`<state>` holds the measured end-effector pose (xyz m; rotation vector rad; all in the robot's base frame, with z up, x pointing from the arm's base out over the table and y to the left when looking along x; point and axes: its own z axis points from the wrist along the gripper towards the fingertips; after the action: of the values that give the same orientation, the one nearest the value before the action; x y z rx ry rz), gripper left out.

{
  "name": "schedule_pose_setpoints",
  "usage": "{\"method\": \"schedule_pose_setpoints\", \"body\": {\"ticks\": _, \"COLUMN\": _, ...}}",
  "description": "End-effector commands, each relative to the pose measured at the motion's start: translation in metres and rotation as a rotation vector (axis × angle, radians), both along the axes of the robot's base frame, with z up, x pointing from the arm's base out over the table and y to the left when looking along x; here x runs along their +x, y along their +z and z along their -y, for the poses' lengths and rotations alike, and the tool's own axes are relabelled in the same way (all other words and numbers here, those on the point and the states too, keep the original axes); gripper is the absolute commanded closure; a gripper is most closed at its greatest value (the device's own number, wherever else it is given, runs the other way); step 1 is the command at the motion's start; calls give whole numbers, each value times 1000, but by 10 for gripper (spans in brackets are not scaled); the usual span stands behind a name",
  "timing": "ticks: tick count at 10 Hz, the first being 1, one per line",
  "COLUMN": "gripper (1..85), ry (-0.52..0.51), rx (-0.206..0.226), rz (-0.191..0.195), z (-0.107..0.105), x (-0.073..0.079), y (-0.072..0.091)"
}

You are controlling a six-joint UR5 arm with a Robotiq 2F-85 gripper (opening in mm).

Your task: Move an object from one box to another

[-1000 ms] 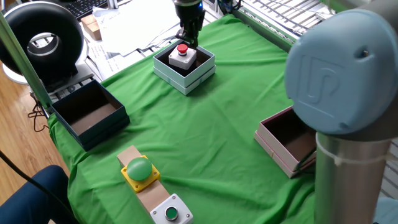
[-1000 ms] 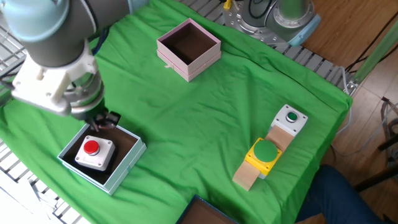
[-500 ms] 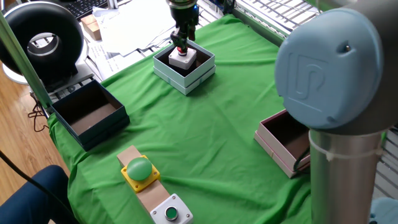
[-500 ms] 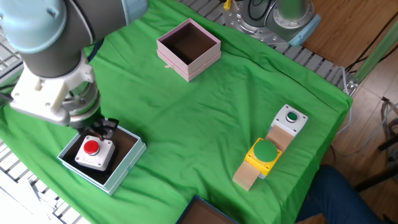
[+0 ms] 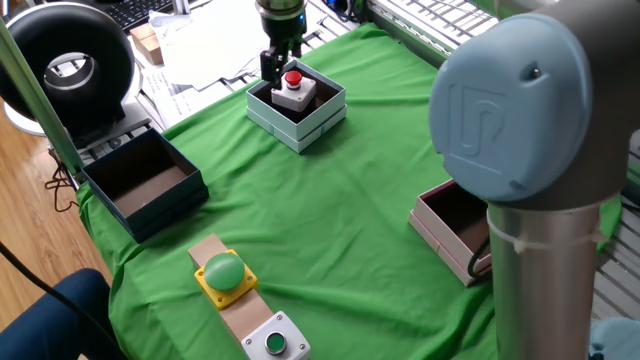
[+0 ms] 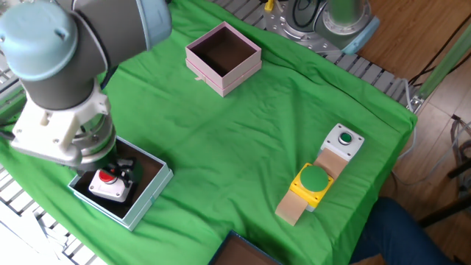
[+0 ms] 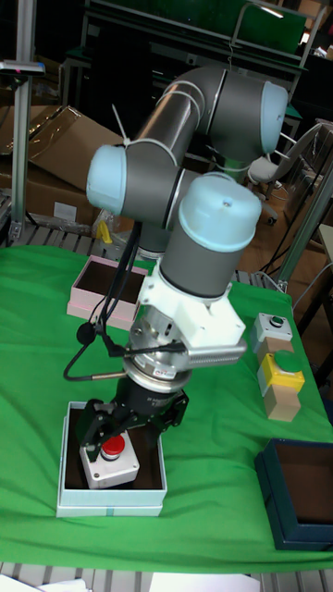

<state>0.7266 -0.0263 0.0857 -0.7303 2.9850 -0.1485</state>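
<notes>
The white box stands at the far side of the green cloth, well apart from the pink box, which the arm partly cuts off in one fixed view. In the white box sits the switch, a squarish light-grey housing, red button up, no clear long axis. The gripper hangs over it, jaws open either side; touching or not, I cannot tell

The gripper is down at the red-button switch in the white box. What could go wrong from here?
The gripper straddles the switch with its fingers up near the rim of the white box. A finger could catch the box wall and drag or lift the box. An off-centre grasp might press the red button or let the housing slip on the way to the pink box.
</notes>
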Motion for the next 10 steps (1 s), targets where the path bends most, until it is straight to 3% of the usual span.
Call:
{"method": "schedule_pose_setpoints", "body": {"ticks": 1, "gripper": 7, "ry": 46, "rx": 16, "rz": -2, "z": 3, "x": 4, "y": -13}}
{"method": "schedule_pose_setpoints", "body": {"ticks": 6, "gripper": 7, "ry": 63, "rx": 65, "rz": -60, "z": 3, "x": -15, "y": -26}}
{"method": "schedule_pose_setpoints", "body": {"ticks": 10, "gripper": 7, "ry": 86, "rx": 64, "rz": -33, "z": 15, "x": -11, "y": -41}}
